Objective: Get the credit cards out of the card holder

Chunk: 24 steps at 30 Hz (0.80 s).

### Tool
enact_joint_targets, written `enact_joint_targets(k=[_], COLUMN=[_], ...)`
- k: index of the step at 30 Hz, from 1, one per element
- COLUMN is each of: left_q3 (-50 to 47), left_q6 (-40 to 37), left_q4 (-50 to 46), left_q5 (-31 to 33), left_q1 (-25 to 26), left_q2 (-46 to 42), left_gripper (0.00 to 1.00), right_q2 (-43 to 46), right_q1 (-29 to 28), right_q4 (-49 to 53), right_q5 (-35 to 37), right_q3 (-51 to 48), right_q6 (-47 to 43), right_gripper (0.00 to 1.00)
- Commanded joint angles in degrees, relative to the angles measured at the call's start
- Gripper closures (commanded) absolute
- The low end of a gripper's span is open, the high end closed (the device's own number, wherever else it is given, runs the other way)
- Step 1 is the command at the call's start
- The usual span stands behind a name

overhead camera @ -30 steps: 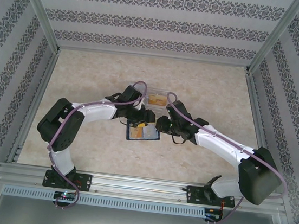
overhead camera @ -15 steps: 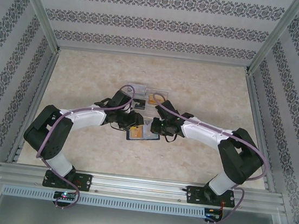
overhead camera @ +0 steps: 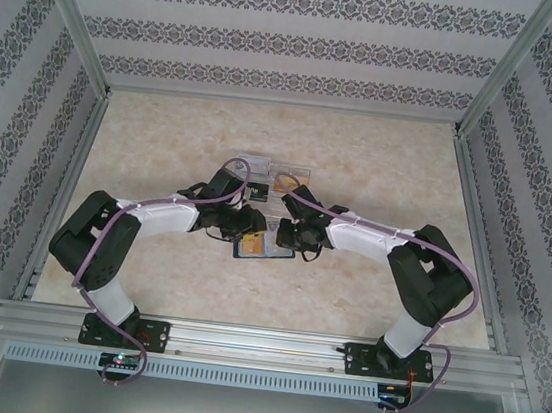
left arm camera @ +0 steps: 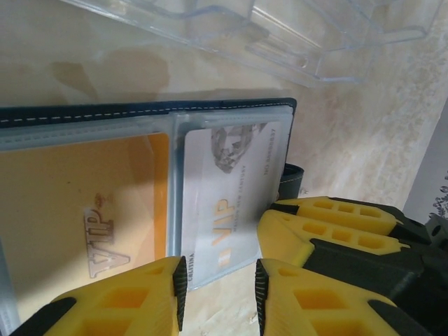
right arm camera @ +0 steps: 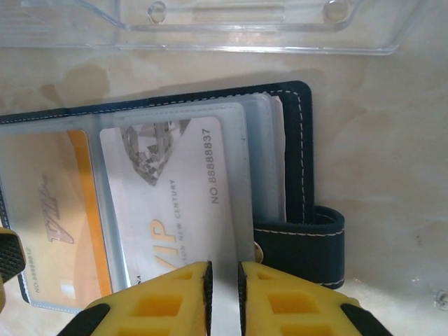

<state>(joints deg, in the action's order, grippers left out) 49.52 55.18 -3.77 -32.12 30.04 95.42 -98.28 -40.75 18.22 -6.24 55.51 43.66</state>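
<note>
Right wrist view: the right pincer [right arm camera: 225, 271] has its yellow fingers [right arm camera: 168, 301] drawn almost together, with a thin slit left between them. The tips sit at the near edge of the pale card [right arm camera: 182, 182]. Whether they clamp anything cannot be told. That pale card, printed VIP with a number along its side, sits in a clear sleeve of the card holder [right arm camera: 297, 147]. The holder lies open and flat on the tabletop [right arm camera: 385, 168]. Just left of the pale card, in the neighbouring sleeve, sits the yellow-orange card [right arm camera: 59, 231]. The holder's navy closure tab [right arm camera: 308, 241] sticks out on the right, just beside the fingertips. Beyond the holder's far edge lies a clear plastic box [right arm camera: 210, 28], near it but apart.

Left wrist view: the left pincer [left arm camera: 220, 273] stands partly open with nothing gripped. The gap between its fingers is lined up with the near edge of the pale card's sleeve. The right pincer's yellow fingers reach in from the right, close beside it and over the tab.

Top external view: both arms bend inward and meet over the card holder, which lies mid-tabletop. The left pincer comes at it from the left and the right pincer from the right. The clear plastic box lies just past them.
</note>
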Motion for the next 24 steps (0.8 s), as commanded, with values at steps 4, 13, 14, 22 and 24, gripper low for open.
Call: enact_joint_targets(k=[4,13,14,22,24], left_q3=[0.8,1.8,2.0,4.0,4.1], left_q6=[0.5,-0.1,-0.4,-3.3,-3.9], left_q4=[2.1,2.1,2.0,-0.6,-0.8], left_q5=[-0.4,-0.9,-0.8,-0.2,-0.1], left_q1=[0.5,0.6,0.6,0.5,0.5], left_q2=[2.5,4.3,4.5,6.0,6.4], left_gripper=[0.67,0.69,0.69,0.69,0.69], right_q2=[-1.6,-2.0,-2.0,-2.5,-2.7], right_q1=[-0.2,0.0,0.0,0.0,0.1], right_q4=[0.8,0.5,0.5,0.5,0.4], right_q5=[0.2,-1.9,-2.0,-2.5,-3.0], right_q3=[0.7,0.6,0.6,0.6,0.6], right_q6=[1.0,0.6,0.6,0.4,0.4], right_gripper=[0.8,0.8,0.8,0.81,0.81])
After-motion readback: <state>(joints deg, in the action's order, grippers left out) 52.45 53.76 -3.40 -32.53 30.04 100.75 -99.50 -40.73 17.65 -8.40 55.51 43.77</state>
